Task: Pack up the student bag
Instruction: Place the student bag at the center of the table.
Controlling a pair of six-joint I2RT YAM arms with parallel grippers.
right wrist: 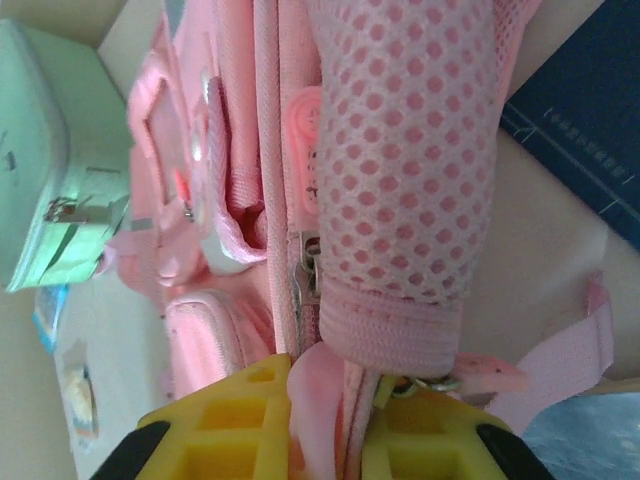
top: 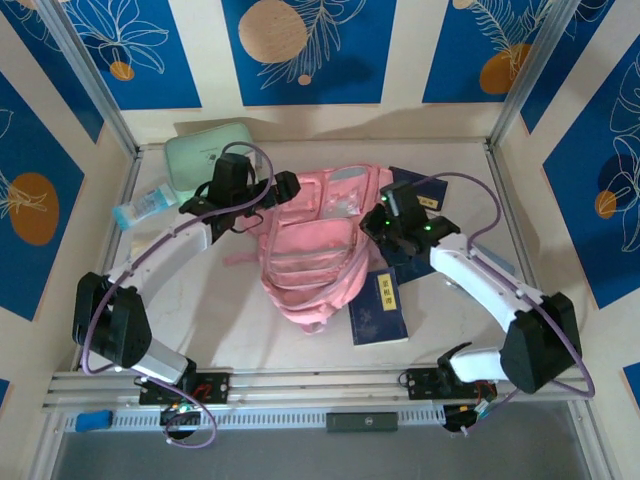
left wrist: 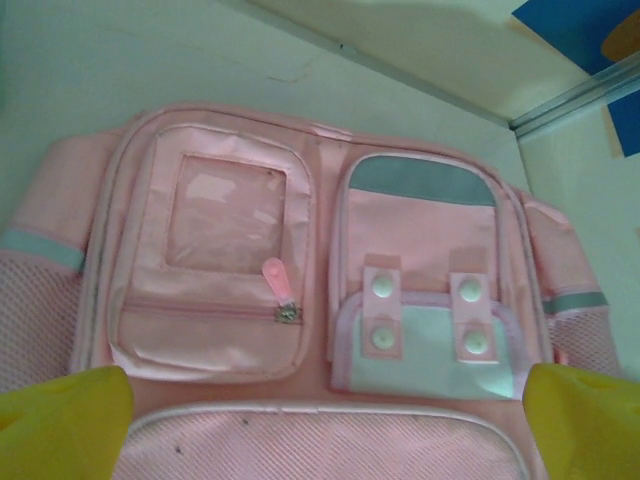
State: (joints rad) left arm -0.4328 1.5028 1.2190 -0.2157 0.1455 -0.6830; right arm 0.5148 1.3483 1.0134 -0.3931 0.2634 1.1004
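Observation:
The student bag (top: 315,255) lies flat in the middle of the table, pink, with its front pockets facing up. My left gripper (top: 288,188) hovers open over its far left part. In the left wrist view the yellow fingertips (left wrist: 60,425) stand wide apart above the pockets of the student bag (left wrist: 230,260), with nothing between them. My right gripper (top: 378,222) is at the bag's right side. There its yellow fingers (right wrist: 220,430) are shut on a pink fabric tab beside the zipper, just below the mesh side pocket (right wrist: 400,150).
A mint green zip case (top: 207,150) sits at the back left, with a light blue tube (top: 145,207) in front of it. One dark blue book (top: 378,308) lies at the bag's near right, another (top: 422,185) behind my right gripper. Metal frame rails border the table.

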